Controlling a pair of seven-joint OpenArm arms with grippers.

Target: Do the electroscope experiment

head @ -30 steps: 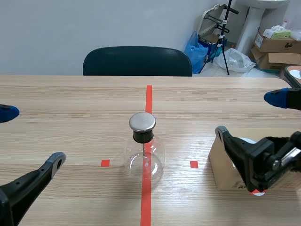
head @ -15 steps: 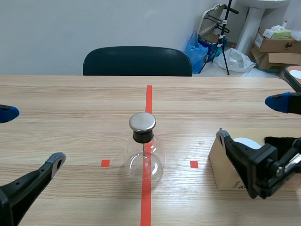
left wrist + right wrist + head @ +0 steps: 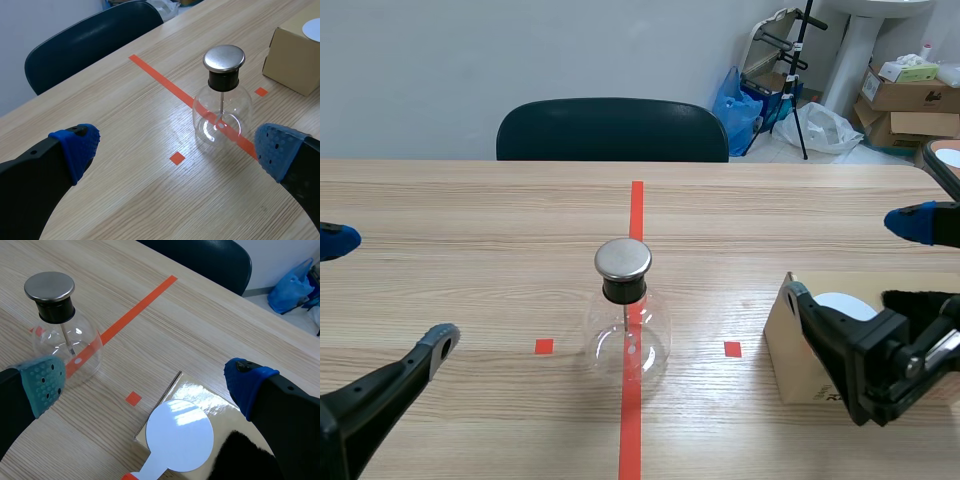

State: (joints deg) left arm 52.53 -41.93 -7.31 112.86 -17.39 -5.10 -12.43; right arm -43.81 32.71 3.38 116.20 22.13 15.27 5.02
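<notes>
Glass electroscope (image 3: 628, 320), fragile and slippery, stands at tabletop (image 3: 470, 210) centre between the spread, empty left tool (image 3: 388, 290) and right tool (image 3: 850, 255); the light, stiff white paddle (image 3: 180, 435) lies at its 3 o'clock, best gripped by its handle.

Count, this moment. On the bench (image 3: 470, 220): electroscope flask (image 3: 626, 318), glass with metal cap, 1. Cardboard box (image 3: 295, 55), 1. White round paddle (image 3: 180, 435), 1. Black fur piece (image 3: 240, 457), 1. Robot hands, 2: left hand (image 3: 175, 147) and right hand (image 3: 145, 382). Chair (image 3: 612, 130), 1.
</notes>
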